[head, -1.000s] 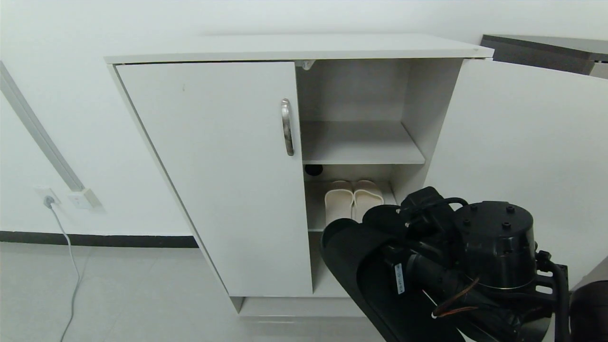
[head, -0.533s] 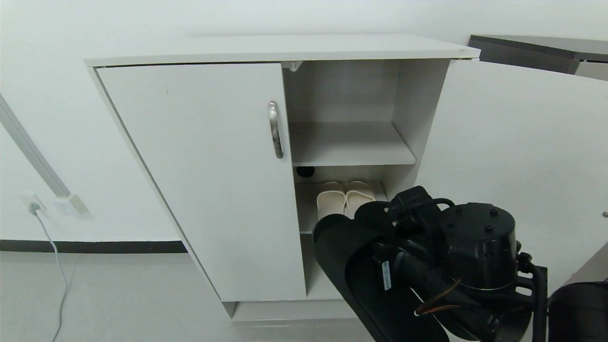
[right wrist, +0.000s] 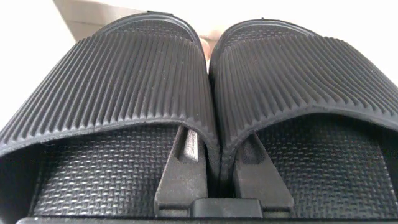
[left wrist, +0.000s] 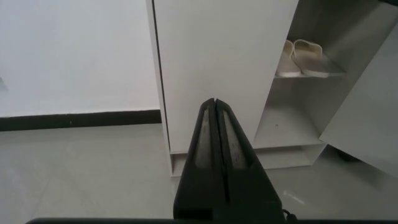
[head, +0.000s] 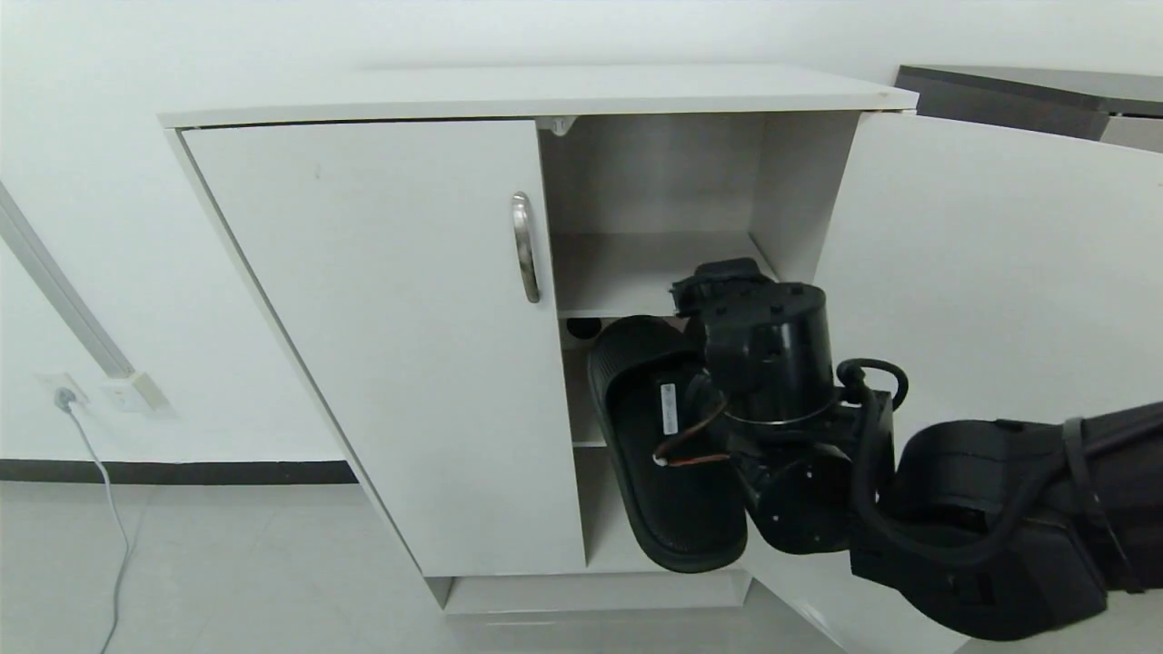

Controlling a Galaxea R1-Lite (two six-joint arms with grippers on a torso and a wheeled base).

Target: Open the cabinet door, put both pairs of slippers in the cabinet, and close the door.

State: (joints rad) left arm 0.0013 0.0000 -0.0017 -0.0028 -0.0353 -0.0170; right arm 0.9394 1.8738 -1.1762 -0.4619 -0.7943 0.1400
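Observation:
The white cabinet [head: 545,91] has its left door [head: 382,345] closed and its right door [head: 981,272] swung wide. My right gripper [right wrist: 212,140] is shut on the pair of black slippers [head: 659,454], pinching their inner edges together [right wrist: 124,81]. It holds them upright, soles away from me, in the open half at middle-shelf height. The pair of white slippers [left wrist: 305,57] sits side by side on the middle shelf. My left gripper [left wrist: 214,109] hangs low above the floor in front of the closed door, fingers shut on nothing.
A metal handle [head: 522,247] sits on the closed door's edge. The upper shelf [head: 627,272] is bare. A wall socket with a cable [head: 64,397] and a slanted trunking strip [head: 54,291] are at the left. Dark furniture [head: 1027,91] stands behind the open door.
My right arm has risen and pushed forward, carrying the black slippers from low in front of the cabinet up into the open half. The head camera shifted a little.

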